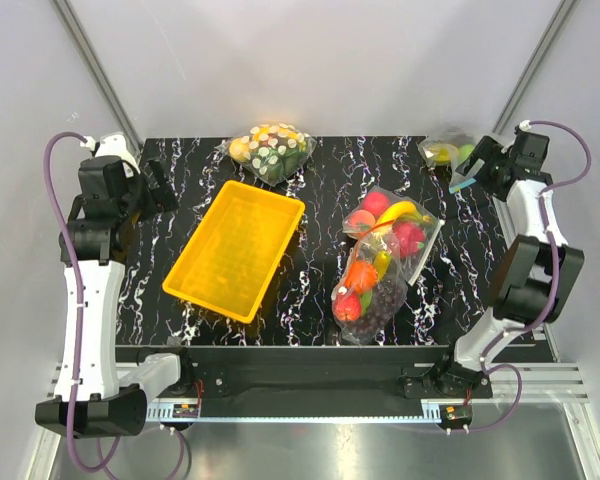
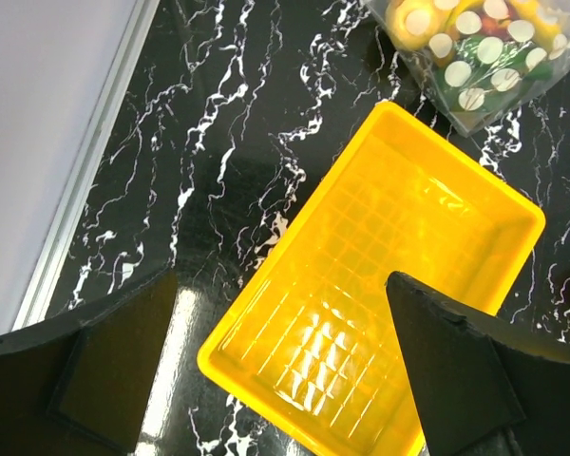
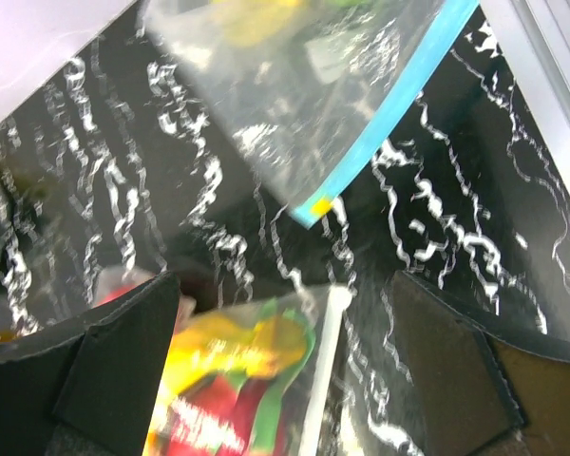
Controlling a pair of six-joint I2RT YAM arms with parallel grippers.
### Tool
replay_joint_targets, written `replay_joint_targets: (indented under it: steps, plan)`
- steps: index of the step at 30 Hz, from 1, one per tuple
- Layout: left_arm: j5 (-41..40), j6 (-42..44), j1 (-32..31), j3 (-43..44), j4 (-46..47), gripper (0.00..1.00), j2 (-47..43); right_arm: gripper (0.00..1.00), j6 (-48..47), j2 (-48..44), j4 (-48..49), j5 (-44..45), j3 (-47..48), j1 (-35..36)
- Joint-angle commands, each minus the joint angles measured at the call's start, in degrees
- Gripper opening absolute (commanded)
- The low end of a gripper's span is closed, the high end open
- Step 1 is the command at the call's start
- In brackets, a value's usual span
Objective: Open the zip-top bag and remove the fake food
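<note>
We are approaching the zip-top bag, which is lying at the far right; the right gripper is hovering just beside it, fingers apart and empty. Next, in our judgement, it needs closing on the blue zip strip

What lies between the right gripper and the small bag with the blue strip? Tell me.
Only bare black table, as the right wrist view shows. The right gripper hangs open just short of the small bag.
</note>
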Motion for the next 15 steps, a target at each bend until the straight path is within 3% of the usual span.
replay_joint_targets:
  steps: [1, 15]
  plan:
    - [2.46, 1.77, 0.18, -0.6, 6.51, 0.99, -2.63, 1.0, 1.45, 5.49, 4.29, -1.09, 5.8, -1.16]
    - [-0.69, -0.42, -0.52, -0.51, 8.19, 0.99, -1.4, 0.96, 5.5, 25.2, 6.3, 0.84, 20.49, -1.34]
